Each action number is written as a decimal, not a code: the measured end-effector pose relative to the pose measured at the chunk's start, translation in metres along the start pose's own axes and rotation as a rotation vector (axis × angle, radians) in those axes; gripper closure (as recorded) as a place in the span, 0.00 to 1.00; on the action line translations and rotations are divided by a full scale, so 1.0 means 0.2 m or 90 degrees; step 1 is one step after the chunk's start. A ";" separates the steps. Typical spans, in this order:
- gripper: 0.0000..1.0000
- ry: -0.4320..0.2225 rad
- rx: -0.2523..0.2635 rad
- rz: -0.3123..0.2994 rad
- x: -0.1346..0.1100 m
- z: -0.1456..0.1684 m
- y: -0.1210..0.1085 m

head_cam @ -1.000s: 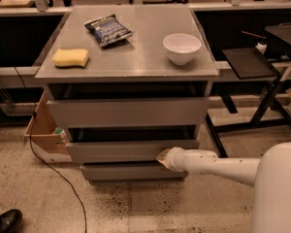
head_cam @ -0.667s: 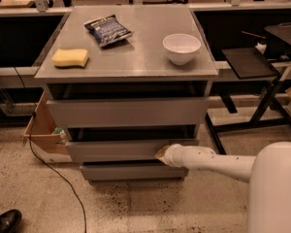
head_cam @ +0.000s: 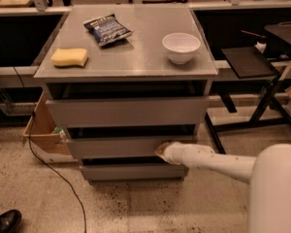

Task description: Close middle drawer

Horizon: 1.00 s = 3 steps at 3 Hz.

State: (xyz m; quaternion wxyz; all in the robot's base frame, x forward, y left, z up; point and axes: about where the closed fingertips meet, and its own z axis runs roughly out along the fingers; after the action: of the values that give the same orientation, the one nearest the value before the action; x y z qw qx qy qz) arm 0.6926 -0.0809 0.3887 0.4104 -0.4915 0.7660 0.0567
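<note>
Speckled flooring [head_cam: 150, 208] runs under a grey cabinet [head_cam: 128, 57] that stands before a row of dark benches. On the cabinet's top lie a yellow sponge [head_cam: 69, 57] near the left edge, a dark snack bag [head_cam: 106, 29] toward the back, and a white bowl [head_cam: 181, 47] on the right side. Three flat, handleless fronts are stacked down the cabinet's face. The top drawer [head_cam: 126, 111] has the tallest front, and the bottom drawer [head_cam: 133, 171] sits just above the floor. Between them is the middle drawer [head_cam: 111, 147], with a dark gap showing along its upper edge.

A white arm [head_cam: 218, 161] reaches in from the lower right of the cabinet. Its gripper [head_cam: 161, 151] rests against the right part of the middle drawer's front. The gripper is pressed together.

Left of the cabinet, a cardboard box [head_cam: 41, 130] sits against its side, and a black cable [head_cam: 53, 171] trails across the floor from there. A black shoe [head_cam: 5, 221] shows farther out on that side. Right of the cabinet stands a black metal stand [head_cam: 252, 62].
</note>
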 end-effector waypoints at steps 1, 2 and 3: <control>1.00 0.000 0.000 0.000 0.00 -0.01 0.01; 1.00 0.012 0.010 0.020 0.05 -0.22 0.00; 1.00 0.033 -0.007 0.040 0.10 -0.50 0.07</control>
State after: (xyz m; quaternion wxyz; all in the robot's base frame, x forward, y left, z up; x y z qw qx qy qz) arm 0.6214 -0.1377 0.4356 0.3855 -0.4708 0.7912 0.0610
